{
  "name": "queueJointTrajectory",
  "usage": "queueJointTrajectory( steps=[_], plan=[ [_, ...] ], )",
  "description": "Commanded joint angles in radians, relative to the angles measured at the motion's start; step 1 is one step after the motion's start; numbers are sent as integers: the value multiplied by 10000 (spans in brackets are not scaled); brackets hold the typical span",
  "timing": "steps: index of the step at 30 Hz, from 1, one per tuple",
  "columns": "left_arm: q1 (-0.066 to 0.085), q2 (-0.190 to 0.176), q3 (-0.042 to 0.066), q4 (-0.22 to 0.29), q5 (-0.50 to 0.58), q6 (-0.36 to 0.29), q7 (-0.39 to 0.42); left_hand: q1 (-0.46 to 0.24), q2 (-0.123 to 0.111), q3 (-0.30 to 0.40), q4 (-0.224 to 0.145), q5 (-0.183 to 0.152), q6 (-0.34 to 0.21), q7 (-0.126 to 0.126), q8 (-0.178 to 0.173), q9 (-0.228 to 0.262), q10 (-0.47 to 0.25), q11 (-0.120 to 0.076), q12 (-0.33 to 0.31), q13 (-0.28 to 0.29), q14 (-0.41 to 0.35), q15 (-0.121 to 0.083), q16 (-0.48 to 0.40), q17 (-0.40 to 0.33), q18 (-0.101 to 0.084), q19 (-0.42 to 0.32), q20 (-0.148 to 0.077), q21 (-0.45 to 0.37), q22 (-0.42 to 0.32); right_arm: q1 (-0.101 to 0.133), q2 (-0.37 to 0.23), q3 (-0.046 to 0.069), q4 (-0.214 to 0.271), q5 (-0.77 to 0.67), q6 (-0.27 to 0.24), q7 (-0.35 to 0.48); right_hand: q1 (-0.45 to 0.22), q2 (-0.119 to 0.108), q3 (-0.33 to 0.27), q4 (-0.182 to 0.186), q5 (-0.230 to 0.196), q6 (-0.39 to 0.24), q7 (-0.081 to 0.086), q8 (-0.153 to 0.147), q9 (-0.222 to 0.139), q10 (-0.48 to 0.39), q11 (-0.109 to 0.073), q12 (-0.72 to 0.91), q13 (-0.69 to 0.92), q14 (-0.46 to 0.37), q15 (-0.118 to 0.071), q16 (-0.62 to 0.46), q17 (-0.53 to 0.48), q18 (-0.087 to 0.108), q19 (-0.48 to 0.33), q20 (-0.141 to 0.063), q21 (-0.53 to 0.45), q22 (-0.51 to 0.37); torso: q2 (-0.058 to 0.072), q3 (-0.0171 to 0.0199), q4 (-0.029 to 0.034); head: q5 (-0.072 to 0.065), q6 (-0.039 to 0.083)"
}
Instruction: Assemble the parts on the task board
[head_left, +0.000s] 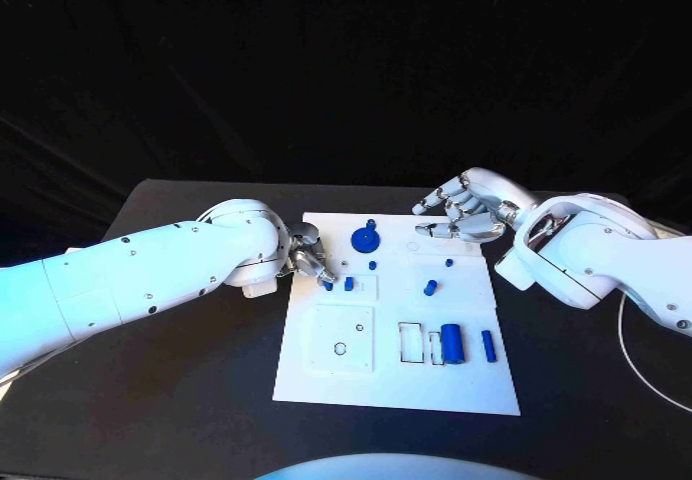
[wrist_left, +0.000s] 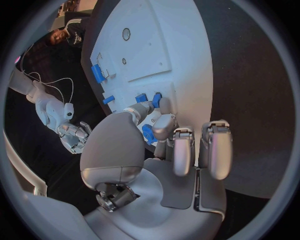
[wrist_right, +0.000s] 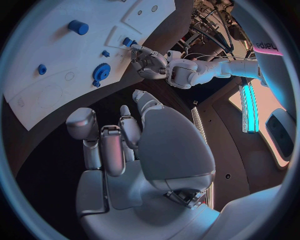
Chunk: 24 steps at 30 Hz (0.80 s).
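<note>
Left hand (head_left: 306, 256): fingertips at small blue parts (head_left: 338, 284) on task board (head_left: 397, 385), grasp unclear | right hand (head_left: 464, 212): curled, empty | progress: gear (head_left: 368, 239) seated; cylinder (head_left: 451, 343) apparently unplaced.

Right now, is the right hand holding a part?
No. The right hand hovers past the task board, fingers curled, nothing in them.

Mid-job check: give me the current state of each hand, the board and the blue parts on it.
left hand: fingertips down at the task board's left edge, by two small blue parts; hold unclear
right hand: above the board's far right corner, fingers curled, holding nothing
task board: flat on the table
blue gear: on the board's far side
blue cylinder: lying on the board
</note>
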<state>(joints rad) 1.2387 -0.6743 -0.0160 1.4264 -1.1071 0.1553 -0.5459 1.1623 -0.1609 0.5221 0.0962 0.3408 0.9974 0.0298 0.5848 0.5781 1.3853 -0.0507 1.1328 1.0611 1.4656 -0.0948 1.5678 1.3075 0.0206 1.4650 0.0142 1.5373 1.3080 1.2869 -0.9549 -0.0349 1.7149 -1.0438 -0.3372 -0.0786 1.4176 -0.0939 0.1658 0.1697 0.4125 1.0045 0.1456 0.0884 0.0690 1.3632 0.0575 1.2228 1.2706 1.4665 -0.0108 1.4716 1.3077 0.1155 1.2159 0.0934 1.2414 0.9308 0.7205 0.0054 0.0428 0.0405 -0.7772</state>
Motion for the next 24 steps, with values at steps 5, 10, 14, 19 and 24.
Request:
queueJointTrajectory(
  steps=[5, 10, 14, 19, 24],
  plan=[
    [-45, 96, -55, -49, -196, -33, -288, -264, 47, 121, -177, 32, 169, -177, 64, 26, 52, -42, 63, 37, 1052, -108, 30, 2633, -119, 914, -82, 50, 2370, -5, -3, 1, 22, -17, 102, 86, -121, 7, 23, 15, 36, 42, 10, -3, -9, -53, -6, -39, -9, 659, -52, -47, 1024, 100, -68, -11, -68, -8, 5, -6, 4, -10, -14],
    [-45, 106, -58, -57, -203, 13, -347, -642, -64, -280, 52, 15, 257, -209, 78, 37, 91, -64, 132, 120, 1052, -126, 30, 2633, -133, 937, -100, 95, 2414, -5, -5, 1, 22, -15, 111, 84, -121, 7, 23, 15, 36, 42, 10, -3, -9, -53, -6, -39, -9, 659, -52, -47, 1024, 100, -68, -11, -68, -8, 0, -8, 8, -21, -17],
    [-45, 103, -58, -56, -205, 35, -383, -845, -110, -587, 195, 10, 306, -218, 68, 33, 104, -73, 162, 160, 1052, -137, 30, 2633, -138, 946, -112, 111, 2431, -5, -7, 1, 19, -14, 109, 84, -121, 7, 23, 15, 36, 42, 10, -3, -9, -53, -6, -39, -9, 659, -52, -47, 1024, 100, -68, -11, -68, -8, -1, -7, 8, -21, -23],
    [-45, 93, -58, -61, -206, 42, -456, -1054, -150, -1065, 390, 1, 366, -221, 52, 27, 111, -75, 181, 191, 1052, -143, 30, 2633, -147, 960, -118, 137, 2456, -5, -7, 1, 18, -14, 106, 86, -127, 1, 25, 18, 36, 42, 10, -3, -9, -65, -6, -60, -28, 652, -52, -66, 996, 105, -82, -11, -85, -36, -5, -4, 7, -23, -16],
    [-45, 58, -57, -60, -206, -16, -535, -1214, -164, -1583, 597, -12, 413, -213, 38, 24, 107, -71, 172, 190, 1052, -141, 30, 2633, -155, 974, -119, 164, 2482, -5, -11, 1, 15, -14, 94, 90, -127, 1, 25, 18, 36, 42, 10, -3, -9, -65, -6, -60, -28, 652, -52, -66, 996, 105, -82, -11, -85, -36, -6, -5, 6, -18, -16]
  ],
)
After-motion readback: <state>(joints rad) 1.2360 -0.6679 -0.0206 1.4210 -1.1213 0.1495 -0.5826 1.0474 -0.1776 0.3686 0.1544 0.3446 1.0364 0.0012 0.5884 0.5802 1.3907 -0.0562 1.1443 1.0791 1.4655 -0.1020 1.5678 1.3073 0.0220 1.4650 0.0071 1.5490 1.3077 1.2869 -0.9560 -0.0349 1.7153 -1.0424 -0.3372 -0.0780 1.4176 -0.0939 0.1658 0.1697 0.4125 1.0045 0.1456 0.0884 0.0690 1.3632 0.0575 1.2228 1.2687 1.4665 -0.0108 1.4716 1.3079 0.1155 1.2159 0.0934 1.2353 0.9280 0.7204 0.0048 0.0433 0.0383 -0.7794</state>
